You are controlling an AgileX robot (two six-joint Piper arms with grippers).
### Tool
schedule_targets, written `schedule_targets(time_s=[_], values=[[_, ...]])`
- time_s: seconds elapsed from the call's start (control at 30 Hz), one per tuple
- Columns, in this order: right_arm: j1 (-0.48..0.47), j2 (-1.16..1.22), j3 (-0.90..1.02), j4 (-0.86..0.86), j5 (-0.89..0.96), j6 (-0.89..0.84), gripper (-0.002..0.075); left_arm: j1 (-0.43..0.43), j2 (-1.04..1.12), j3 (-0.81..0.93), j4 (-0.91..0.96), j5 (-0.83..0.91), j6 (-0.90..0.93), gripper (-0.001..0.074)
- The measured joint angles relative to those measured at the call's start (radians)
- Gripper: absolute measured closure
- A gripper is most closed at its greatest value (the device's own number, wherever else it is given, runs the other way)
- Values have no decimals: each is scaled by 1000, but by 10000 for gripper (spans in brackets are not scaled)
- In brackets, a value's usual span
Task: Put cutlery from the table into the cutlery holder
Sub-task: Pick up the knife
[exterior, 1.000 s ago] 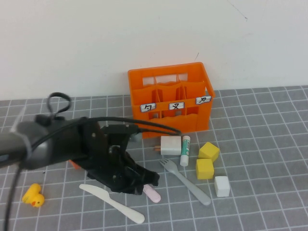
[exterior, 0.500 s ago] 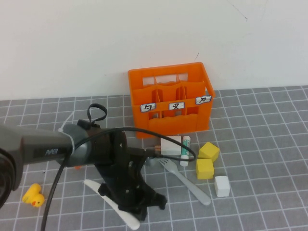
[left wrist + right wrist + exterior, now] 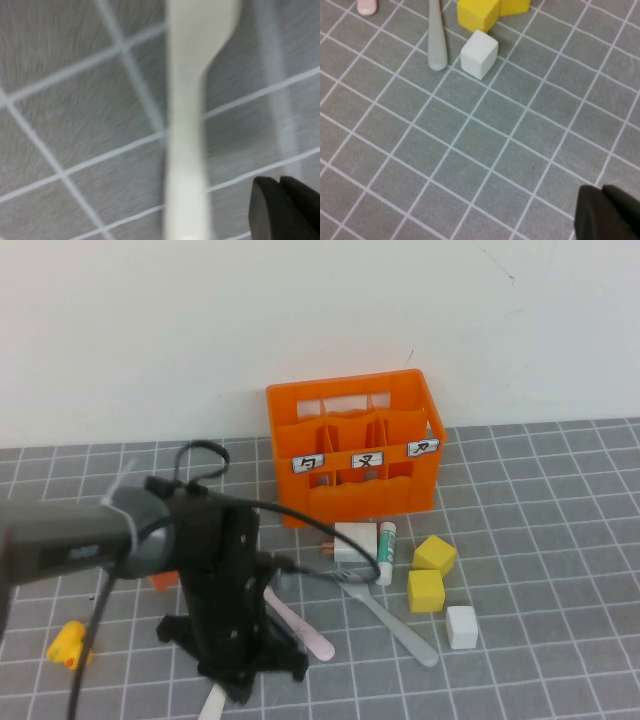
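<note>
My left gripper (image 3: 240, 672) points down at the table's front, over the cream-white knife, of which only a tip (image 3: 212, 705) shows in the high view. In the left wrist view the knife (image 3: 187, 125) lies flat on the tiles beside my gripper (image 3: 277, 181), which is shut and empty. The pale pink spoon (image 3: 300, 625) and the grey fork (image 3: 385, 615) lie to the right of the arm. The orange cutlery holder (image 3: 350, 450) stands at the back. My right gripper (image 3: 600, 190) is shut and empty above bare tiles, near the fork's handle (image 3: 436, 35).
A white block (image 3: 355, 540), a glue stick (image 3: 385, 552), two yellow cubes (image 3: 428, 575) and a white cube (image 3: 461, 626) sit in front of the holder. A yellow duck (image 3: 68, 645) and a small orange cube (image 3: 162, 580) lie at the left.
My left arm has swung back toward the front left and tilted downward. It has uncovered the pink spoon and now covers most of the knife.
</note>
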Motion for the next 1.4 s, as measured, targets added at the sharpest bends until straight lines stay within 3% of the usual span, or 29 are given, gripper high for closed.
schedule_targets(time_s=[0.3,0.53,0.87,1.0,1.17,1.4], values=[[0,0,0,0,2,0,729,0,-186,8,-24,-77,-59,736],[0,0,0,0,6,0,729,0,-338,139,41,-128,-70,736],[0,0,0,23,41,-63,729,0,-268,178,103,-258,-57,727],[8,3,0,81,47,-130,729,0,-205,178,116,-267,-57,611],[91,44,11,102,44,-173,729,0,-130,178,192,-279,-126,424],[185,71,14,95,37,-206,729,0,-49,178,252,-338,-208,381]])
